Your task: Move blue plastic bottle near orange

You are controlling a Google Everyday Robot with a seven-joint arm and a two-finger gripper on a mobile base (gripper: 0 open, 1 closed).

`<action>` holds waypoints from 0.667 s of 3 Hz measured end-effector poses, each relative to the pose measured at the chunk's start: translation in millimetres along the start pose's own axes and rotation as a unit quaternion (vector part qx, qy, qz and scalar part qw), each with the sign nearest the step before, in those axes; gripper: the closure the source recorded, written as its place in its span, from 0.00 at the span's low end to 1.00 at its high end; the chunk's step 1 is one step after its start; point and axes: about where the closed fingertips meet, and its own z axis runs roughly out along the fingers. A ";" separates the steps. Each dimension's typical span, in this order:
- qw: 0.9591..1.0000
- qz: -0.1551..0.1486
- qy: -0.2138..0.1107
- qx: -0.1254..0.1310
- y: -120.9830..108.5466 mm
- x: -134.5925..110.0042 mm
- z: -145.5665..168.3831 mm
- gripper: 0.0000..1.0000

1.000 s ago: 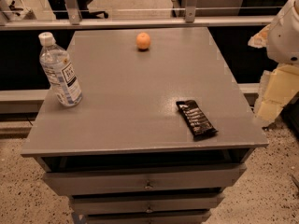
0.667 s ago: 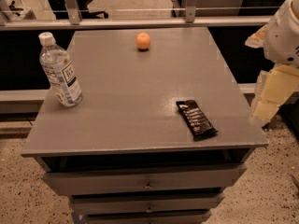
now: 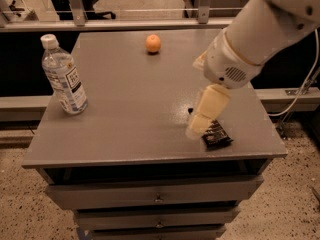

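The blue plastic bottle (image 3: 63,75) stands upright near the left edge of the grey table (image 3: 125,119); it is clear and bluish with a white cap and a white label. The orange (image 3: 153,43) lies at the far middle of the table, well apart from the bottle. My arm reaches in from the upper right over the right half of the table. My gripper (image 3: 196,128) is the cream-coloured end hanging just above the table front right, far from both bottle and orange. It holds nothing that I can see.
A dark snack wrapper (image 3: 217,134) lies near the table's front right corner, partly hidden by my gripper. The table has drawers (image 3: 157,193) below. A metal rail (image 3: 125,24) runs behind the table. A cable (image 3: 300,94) hangs at the right.
My arm has swung from the right edge of the view in over the table, and now covers part of the snack wrapper. Bottle and orange have not moved.
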 end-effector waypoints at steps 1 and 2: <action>0.995 0.006 -0.098 -0.014 -1.9 -70.9 31.9 0.00; 0.993 0.007 -0.117 -0.002 -6.4 -83.7 29.8 0.00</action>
